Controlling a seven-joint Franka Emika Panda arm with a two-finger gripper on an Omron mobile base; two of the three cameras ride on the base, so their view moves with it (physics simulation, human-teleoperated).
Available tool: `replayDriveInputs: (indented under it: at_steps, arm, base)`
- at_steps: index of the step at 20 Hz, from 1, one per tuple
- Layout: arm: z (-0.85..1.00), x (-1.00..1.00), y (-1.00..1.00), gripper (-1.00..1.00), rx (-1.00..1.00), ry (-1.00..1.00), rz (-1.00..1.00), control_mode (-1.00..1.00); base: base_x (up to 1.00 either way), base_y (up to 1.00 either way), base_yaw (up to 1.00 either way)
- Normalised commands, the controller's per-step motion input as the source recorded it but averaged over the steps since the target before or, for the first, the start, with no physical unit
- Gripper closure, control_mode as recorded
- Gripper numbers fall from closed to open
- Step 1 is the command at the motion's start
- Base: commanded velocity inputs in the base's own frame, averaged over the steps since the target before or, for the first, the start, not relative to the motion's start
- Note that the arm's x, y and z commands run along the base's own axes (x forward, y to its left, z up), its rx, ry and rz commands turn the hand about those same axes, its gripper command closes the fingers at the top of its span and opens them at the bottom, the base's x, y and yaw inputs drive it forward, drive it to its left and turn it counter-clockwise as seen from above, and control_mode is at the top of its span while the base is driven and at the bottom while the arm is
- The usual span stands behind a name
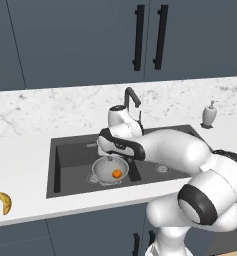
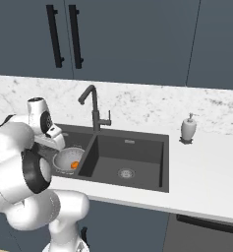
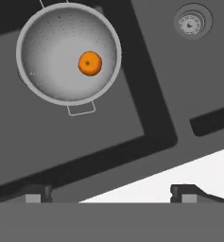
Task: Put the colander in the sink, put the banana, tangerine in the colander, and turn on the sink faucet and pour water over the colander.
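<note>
A rendered home kitchen: dark blue cabinets (image 1: 80, 40) with black bar handles fill the top of the frame, a white marble bench (image 1: 25, 145) spans the middle, holding a dark double sink (image 2: 137, 162), gooseneck faucet (image 2: 92, 106) and soap dispenser (image 2: 189, 129).

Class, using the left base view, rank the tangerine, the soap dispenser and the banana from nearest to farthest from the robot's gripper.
1. Tangerine: inside the colander in the sink's left basin, just below the gripper.
2. Soap dispenser: on the counter, right of the sink.
3. Banana: on the counter's far left front edge.
</note>
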Motion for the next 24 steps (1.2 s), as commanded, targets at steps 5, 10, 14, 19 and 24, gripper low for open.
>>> replayDriveInputs:
  at_steps: [5,10,14,19,24]
  arm:
    - [0.32,-0.38,0.14,-1.00,0.00,0.00,0.00,-1.00]
    - [0.19,-0.39,0.28,-1.00,0.01,0.00,0.00,-1.00]
    - [0.13,-0.21,0.44,-1.00,0.05,-0.01,0.03,-1.00]
    - [0.14,-0.08,0.50,-1.00,0.05,0.00,0.03,-1.00]
    - [0.15,-0.01,0.53,-1.00,0.06,0.00,0.03,-1.00]
  base:
    - [0.00,0.00,0.00]
    - [0.00,0.00,0.00]
    - [0.00,0.00,0.00]
    - [0.00,0.00,0.00]
    - [0.00,0.00,0.00]
